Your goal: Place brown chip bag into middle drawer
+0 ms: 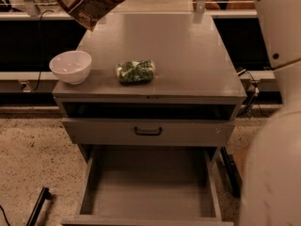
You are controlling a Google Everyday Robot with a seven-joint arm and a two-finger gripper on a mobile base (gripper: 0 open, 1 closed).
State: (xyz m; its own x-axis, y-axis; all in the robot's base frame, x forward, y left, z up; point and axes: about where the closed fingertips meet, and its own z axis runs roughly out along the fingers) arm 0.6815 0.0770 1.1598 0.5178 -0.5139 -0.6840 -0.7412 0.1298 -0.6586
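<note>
Remote log, single camera view.

Brown chip bag (94, 1): raised in the air at the top left, over the back-left corner of the cabinet surface (188, 55). It was tilted, with one lower corner pointing down. Its upper part ran off the top edge. White print showed on the dark side, but I could not read it.

Gripper: up at the top edge where the bag was cut off. It was closed on the bag.

Robot arm (277, 22): only white casing showed along the right edge. A large rounded segment (273, 173) filled the lower right corner and hid the floor there.

Middle drawer (148, 182): pulled out at the bottom of the cabinet, flat grey floor bare, well below the bag. Its front edge was clipped by the bottom of the view.

Above it was a shut drawer with a dark handle (148, 131). Above that was a dark slot (148, 110) whose inside I could not make out.

On the surface:
- A white bowl (70, 66) sat at the front left; its inside looked plain white.
- A green drink can lay just to the bowl's right, apart from it.

A black bar (37, 206) lay on the speckled floor (28, 154) at lower left, partly cut off. I could not identify it.
</note>
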